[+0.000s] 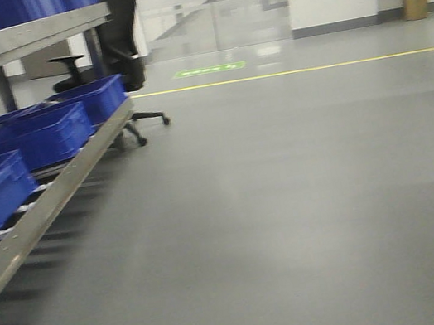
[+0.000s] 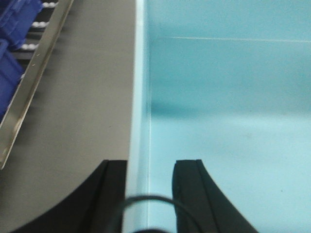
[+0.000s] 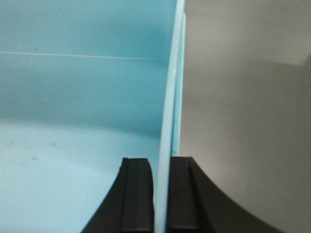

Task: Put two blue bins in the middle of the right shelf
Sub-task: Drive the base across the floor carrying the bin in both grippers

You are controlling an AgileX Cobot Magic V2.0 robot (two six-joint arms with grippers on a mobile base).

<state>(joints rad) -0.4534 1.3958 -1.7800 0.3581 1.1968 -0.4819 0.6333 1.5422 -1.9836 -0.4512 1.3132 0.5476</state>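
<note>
While my right gripper (image 3: 160, 160) pinches one wall of the pale blue bin (image 3: 73, 97) and my left gripper (image 2: 150, 162) straddles the other (can't tell how tight), it's over bare floor (image 1: 291, 200), not shelved yet I reckon

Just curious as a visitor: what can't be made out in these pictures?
Front view: dark blue bins on the rack run off the left edge, blurred; the pale bin is out of frame.
Left wrist: the left gripper straddles the bin's rim; whether it grips is unclear.
Right wrist: the right gripper pinches its wall; edges crop the bin's outline.
</note>
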